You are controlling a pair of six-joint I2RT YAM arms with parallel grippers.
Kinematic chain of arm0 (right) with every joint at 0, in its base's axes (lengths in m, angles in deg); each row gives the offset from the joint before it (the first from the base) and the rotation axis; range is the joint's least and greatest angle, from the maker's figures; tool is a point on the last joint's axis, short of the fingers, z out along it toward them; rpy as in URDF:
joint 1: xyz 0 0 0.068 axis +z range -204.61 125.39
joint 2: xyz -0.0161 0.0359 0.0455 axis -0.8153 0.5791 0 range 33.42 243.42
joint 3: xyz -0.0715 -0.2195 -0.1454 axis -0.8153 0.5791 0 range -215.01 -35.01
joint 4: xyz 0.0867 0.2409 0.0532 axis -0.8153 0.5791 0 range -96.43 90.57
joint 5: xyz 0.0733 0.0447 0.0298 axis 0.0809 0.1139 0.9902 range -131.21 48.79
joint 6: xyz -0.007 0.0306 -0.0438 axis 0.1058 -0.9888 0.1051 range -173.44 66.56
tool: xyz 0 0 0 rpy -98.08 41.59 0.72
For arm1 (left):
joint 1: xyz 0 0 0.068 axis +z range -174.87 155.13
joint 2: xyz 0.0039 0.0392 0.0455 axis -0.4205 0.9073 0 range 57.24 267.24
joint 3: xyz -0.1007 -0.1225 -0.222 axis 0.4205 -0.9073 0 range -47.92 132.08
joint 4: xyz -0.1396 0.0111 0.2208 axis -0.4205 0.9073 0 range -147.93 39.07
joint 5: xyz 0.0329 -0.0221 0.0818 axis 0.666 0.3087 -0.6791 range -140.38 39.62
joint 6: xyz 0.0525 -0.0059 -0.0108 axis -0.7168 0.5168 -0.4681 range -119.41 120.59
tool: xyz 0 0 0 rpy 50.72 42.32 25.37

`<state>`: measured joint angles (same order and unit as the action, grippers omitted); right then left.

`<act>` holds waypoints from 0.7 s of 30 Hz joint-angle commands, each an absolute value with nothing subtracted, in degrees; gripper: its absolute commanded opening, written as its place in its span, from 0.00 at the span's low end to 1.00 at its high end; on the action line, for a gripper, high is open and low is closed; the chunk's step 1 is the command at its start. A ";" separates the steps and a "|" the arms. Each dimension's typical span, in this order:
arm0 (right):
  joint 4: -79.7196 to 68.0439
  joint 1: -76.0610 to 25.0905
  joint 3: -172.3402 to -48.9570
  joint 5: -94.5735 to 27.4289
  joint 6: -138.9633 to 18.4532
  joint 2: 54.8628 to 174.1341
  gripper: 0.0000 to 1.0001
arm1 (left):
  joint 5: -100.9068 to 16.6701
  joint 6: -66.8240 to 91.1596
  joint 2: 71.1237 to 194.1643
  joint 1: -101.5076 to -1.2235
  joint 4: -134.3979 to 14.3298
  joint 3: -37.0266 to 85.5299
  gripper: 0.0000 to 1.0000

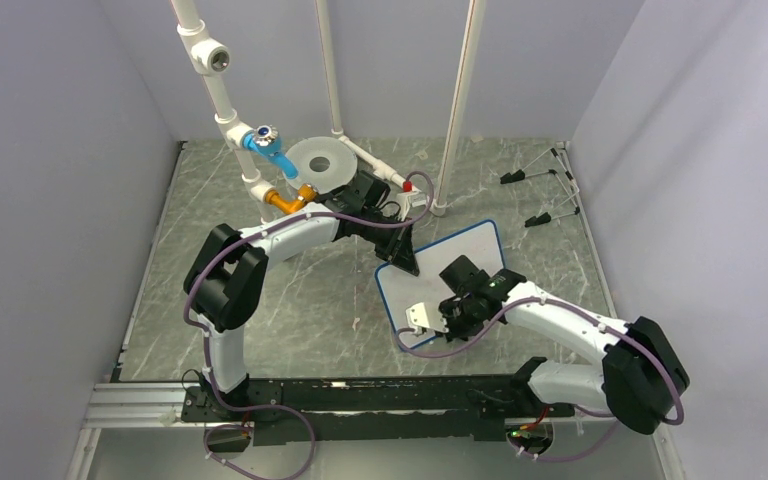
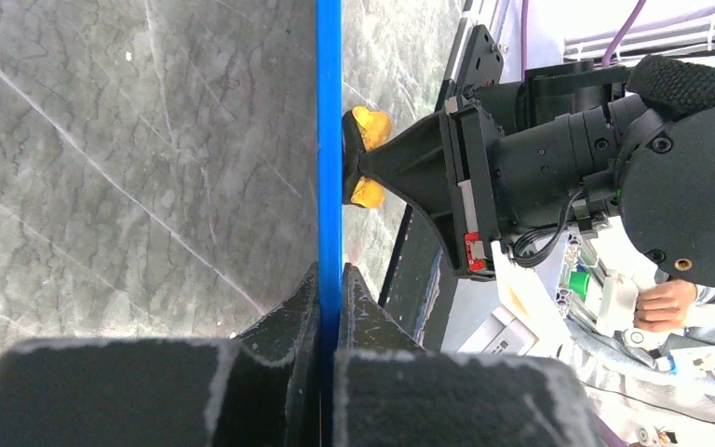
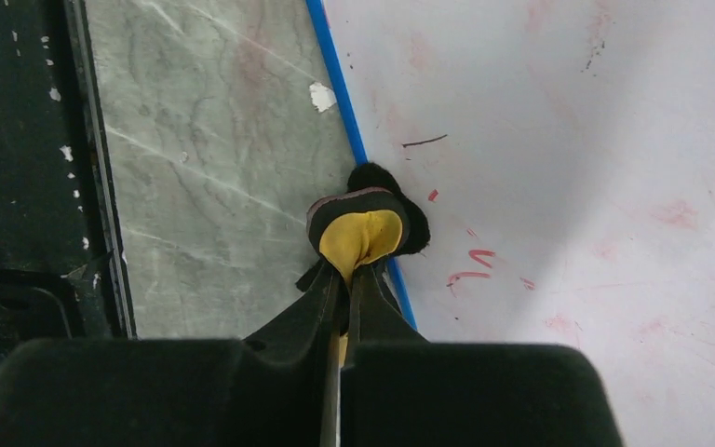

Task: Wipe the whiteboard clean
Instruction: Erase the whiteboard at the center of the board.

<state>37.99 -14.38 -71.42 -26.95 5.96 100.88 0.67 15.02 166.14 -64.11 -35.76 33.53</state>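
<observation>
Left hand (image 1: 403,262), elbow bent and reaching in, is clamped tight on the blue rim of the whiteboard (image 1: 465,248), right of centre over the counter (image 1: 300,300). A thin pinch like that could slip under wiping pressure. Right hand (image 3: 344,279), arm folded low, pinches a yellow eraser pad (image 3: 361,233) at the board's edge and could slide off it.

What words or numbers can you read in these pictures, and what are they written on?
None can be read.
whiteboard: only faint red smears and a few short red strokes, no whole letters or numbers.
eraser: no label shows.
</observation>
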 commanded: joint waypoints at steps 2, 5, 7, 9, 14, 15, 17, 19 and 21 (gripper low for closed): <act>33.48 -17.87 -74.95 -29.49 2.02 100.01 0.00 | 5.32 14.30 162.80 -64.47 -37.29 35.08 0.00; 30.25 -23.17 -78.56 -28.74 -0.02 97.68 0.00 | 5.34 14.38 162.62 -64.42 -37.43 34.77 0.00; 28.34 -25.18 -80.06 -28.41 -1.14 96.72 0.00 | 5.34 14.51 162.61 -64.43 -37.67 34.76 0.00; 27.54 -25.77 -80.85 -28.30 -2.25 96.46 0.00 | 5.36 14.49 162.46 -64.42 -37.54 34.83 0.00; 30.85 -25.66 -78.81 -24.47 0.96 97.15 0.00 | 5.28 14.13 162.09 -64.50 -37.37 34.66 0.00; 32.30 -24.80 -77.91 -23.58 2.51 97.33 0.00 | 5.32 14.12 162.01 -64.45 -37.44 34.62 0.00; 34.88 -22.18 -75.64 -23.60 4.76 98.30 0.00 | 5.34 14.17 162.15 -64.43 -37.53 34.68 0.00; 35.57 -18.83 -72.51 -24.95 5.33 99.38 0.00 | 5.41 14.32 162.31 -64.44 -37.69 34.77 0.00; 35.42 -15.63 -70.53 -26.64 4.79 100.61 0.00 | 5.43 14.32 162.43 -64.43 -37.76 34.94 0.00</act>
<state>34.43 -20.81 -75.09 -26.73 2.46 98.02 0.16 15.09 166.03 -63.89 -35.98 33.53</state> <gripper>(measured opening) 0.028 0.054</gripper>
